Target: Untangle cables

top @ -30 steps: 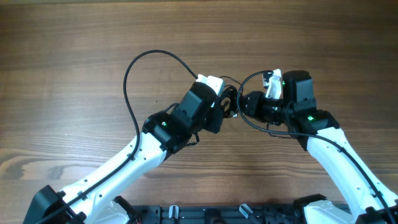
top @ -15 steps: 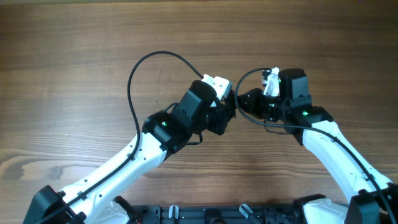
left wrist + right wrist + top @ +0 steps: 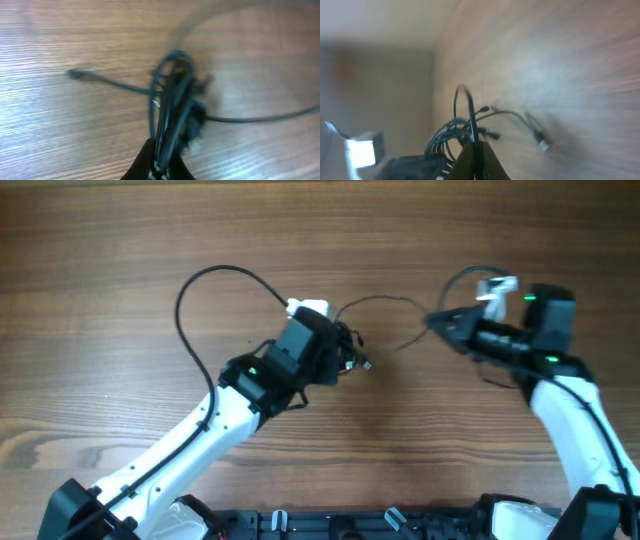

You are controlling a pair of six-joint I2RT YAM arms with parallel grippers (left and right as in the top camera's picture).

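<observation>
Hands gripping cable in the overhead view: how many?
2. The left hand, mid-frame, clamps the bunched cables. The right hand, further right, pinches a single strand running from that bunch. Neither is hidden.

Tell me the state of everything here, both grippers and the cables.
left gripper: shut on the cables.
right gripper: shut on a thin cord.
cables: mostly bunched in a tangle at the left gripper, with the thin cord stretching across to the right gripper.

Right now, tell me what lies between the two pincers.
In the overhead view, thin black cables span the wooden table between the left pincer and the right pincer.
</observation>
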